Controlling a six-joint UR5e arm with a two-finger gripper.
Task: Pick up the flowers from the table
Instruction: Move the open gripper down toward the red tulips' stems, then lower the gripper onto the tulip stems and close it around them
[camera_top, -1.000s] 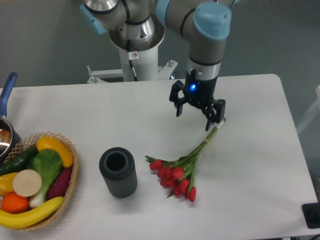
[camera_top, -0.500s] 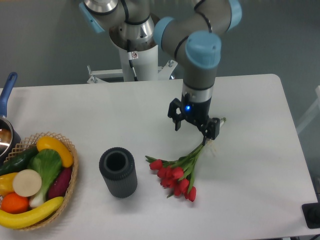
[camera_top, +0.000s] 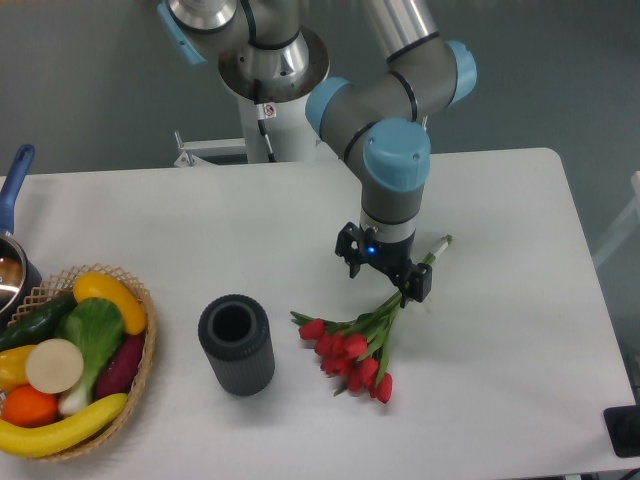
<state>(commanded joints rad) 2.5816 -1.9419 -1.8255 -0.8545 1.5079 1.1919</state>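
Lower now than a moment ago, my gripper (camera_top: 381, 270) hangs spread wide over the stems of the flowers (camera_top: 362, 335) lying on the table (camera_top: 500, 330).

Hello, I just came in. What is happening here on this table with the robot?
The robot arm holds its gripper low over the stems of the flowers, a bunch of red tulips lying on the white table. The jaws are open, still above the stems, and the flowers are not yet picked up. To the left stands a dark cylindrical cup, and at the far left a basket of fake fruit and vegetables.
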